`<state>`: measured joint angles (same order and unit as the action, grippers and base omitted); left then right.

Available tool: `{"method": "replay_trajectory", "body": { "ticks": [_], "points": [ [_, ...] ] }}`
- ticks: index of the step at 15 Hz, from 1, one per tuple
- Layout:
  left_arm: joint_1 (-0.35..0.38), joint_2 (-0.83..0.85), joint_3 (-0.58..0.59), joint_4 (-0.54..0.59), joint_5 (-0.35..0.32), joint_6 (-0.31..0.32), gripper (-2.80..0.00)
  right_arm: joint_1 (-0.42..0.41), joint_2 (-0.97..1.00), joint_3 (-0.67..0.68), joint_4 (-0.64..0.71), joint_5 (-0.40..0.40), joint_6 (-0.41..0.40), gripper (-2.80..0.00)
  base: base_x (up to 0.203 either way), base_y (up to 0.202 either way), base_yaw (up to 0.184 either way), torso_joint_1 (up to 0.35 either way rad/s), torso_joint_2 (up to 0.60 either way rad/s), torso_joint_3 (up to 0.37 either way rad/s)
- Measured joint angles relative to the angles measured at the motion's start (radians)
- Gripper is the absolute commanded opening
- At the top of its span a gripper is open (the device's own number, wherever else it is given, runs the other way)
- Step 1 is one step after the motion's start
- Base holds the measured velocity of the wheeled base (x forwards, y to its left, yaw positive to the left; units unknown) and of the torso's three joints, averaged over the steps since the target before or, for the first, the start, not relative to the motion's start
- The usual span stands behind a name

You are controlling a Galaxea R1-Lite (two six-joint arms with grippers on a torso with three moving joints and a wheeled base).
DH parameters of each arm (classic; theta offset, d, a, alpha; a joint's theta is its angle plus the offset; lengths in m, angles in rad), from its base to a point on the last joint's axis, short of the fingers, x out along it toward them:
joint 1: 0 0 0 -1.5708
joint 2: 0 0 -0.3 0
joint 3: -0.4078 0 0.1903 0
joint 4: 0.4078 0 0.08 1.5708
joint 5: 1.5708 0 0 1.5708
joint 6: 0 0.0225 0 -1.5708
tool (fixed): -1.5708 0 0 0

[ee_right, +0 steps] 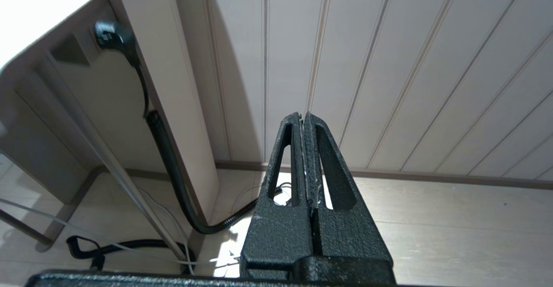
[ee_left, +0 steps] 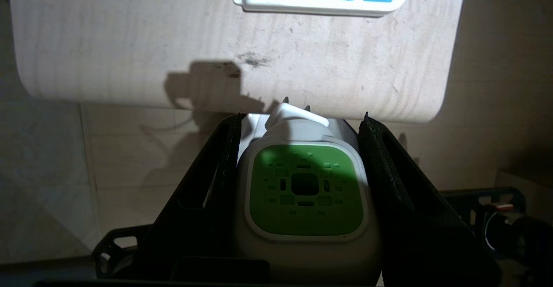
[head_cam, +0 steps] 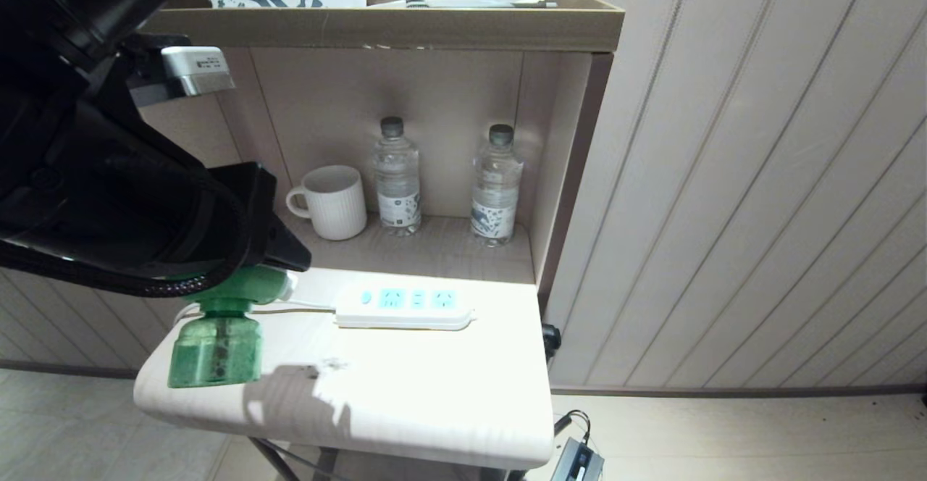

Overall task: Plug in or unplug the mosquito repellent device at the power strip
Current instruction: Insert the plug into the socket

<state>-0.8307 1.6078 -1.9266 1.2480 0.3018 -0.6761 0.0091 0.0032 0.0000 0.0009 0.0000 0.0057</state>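
With the left gripper (ee_left: 298,122) clamped on the mosquito repellent device (head_cam: 217,329), it hangs clear of the power strip (head_cam: 405,307); plugging in remains. Right gripper (ee_right: 305,127) parked, closed.

Head looks down; left wrist close behind; both share power strip (head_cam: 403,308); right wrist floorward.

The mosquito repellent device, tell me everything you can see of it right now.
The repellent device is a small plastic unit: a white body with a bright green vented face, a white plug end whose prongs point toward the power strip, and a translucent green bottle hanging below. The left pincer grips its sides, holding it in the air over the table's left edge, unplugged and clear of the strip.
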Motion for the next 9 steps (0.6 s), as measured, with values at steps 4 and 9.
{"method": "replay_trajectory", "body": {
  "ticks": [4, 9],
  "points": [
    [-0.005, 0.04, 0.001, -0.001, -0.024, -0.018, -2.8, 0.0, 0.0, 0.0, 0.0, 0.0, 0.0, -2.8, 0.0, 0.0, 0.0, 0.223, -0.51, -0.286],
    [-0.005, 0.054, 0.024, -0.002, -0.028, -0.021, -2.8, -0.001, 0.0, 0.0, -0.001, 0.0, 0.0, -2.8, 0.0, 0.0, 0.0, 0.247, -0.54, -0.292]
  ]
}}
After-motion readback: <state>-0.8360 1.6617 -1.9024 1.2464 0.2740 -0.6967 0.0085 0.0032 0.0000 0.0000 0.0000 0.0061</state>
